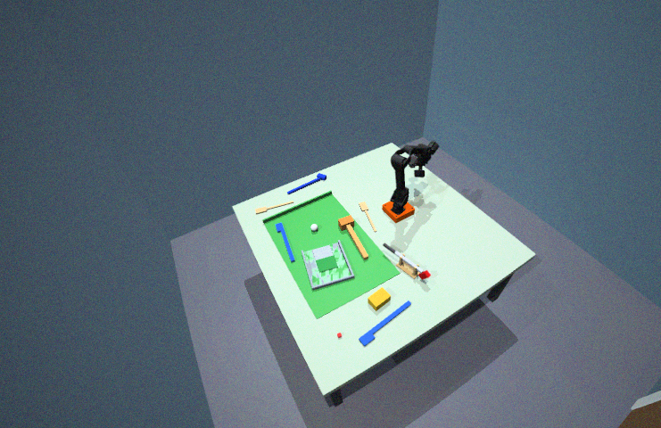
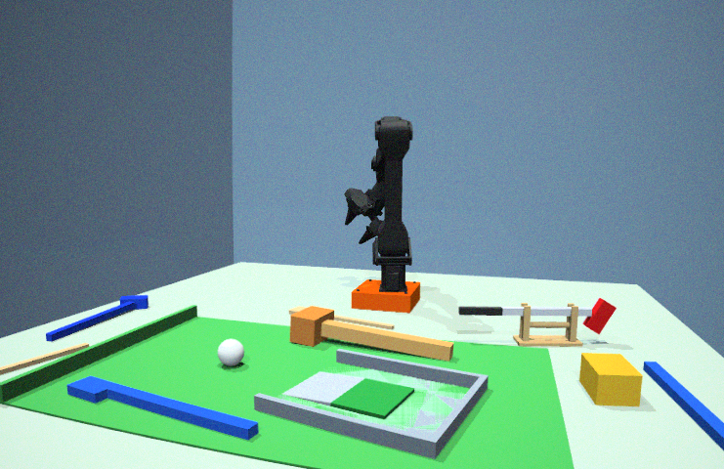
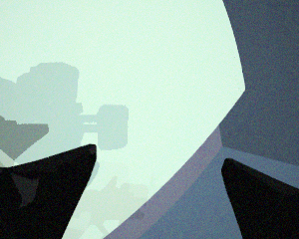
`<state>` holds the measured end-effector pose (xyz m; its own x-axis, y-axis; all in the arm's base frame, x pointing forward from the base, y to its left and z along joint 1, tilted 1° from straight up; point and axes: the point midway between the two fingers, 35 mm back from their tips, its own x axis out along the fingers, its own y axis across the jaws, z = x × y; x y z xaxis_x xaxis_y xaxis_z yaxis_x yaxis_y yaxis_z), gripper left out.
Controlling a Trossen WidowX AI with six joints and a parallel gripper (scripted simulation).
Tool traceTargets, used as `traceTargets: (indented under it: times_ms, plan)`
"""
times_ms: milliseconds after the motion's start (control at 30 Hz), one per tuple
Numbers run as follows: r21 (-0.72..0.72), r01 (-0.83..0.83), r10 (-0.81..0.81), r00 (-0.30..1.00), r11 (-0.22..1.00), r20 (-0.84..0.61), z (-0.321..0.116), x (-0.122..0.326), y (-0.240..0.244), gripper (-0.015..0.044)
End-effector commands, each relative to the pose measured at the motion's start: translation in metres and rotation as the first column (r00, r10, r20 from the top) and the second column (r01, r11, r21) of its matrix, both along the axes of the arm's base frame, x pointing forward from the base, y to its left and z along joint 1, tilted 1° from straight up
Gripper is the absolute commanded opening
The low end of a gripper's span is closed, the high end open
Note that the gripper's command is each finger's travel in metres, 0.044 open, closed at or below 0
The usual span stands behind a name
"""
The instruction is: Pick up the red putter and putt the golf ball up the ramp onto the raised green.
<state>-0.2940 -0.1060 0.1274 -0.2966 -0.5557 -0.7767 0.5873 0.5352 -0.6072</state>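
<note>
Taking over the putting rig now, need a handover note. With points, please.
Gripper (image 2: pixel 356 233) (image 3: pixel 161 159): open, holding nothing, up behind the arm's base.
Red putter (image 1: pixel 411 264) (image 2: pixel 547 312): lying across its wooden stand (image 1: pixel 407 269) (image 2: pixel 547 340), beside the mat.
Golf ball (image 1: pixel 314 227) (image 2: pixel 231 353): on the green mat (image 1: pixel 295 222) (image 2: pixel 174 354), off the ramp (image 1: pixel 322 250) (image 2: pixel 319 386).
Done: no task step.
Left: grasp putter, putt ball up the ramp, ball at rest on the raised green (image 1: pixel 326 262) (image 2: pixel 373 397).

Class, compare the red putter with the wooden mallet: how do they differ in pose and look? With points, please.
The red putter (image 1: pixel 410 262) (image 2: pixel 545 311) rests raised on a stand; the wooden mallet (image 1: pixel 357 240) (image 2: pixel 384 338) lies flat. The red putter has a black grip; the wooden mallet's handle is plain wood-coloured. Both have long handles.
</note>
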Motion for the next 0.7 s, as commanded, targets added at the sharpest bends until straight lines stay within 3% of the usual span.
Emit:
traceTargets:
  times_ms: [0,300,667]
  plan:
    - [0.0,-0.006,0.006,1.0,1.0,0.002,0.0,0.001,-0.002,0.0426]
    - [-0.011,-0.281,0.281,0.955,0.96,0.099,0.0,0.066,-0.106,0.044]
    - [0.009,-0.619,0.602,0.768,0.786,0.218,-0.004,0.204,-0.19,0.044]
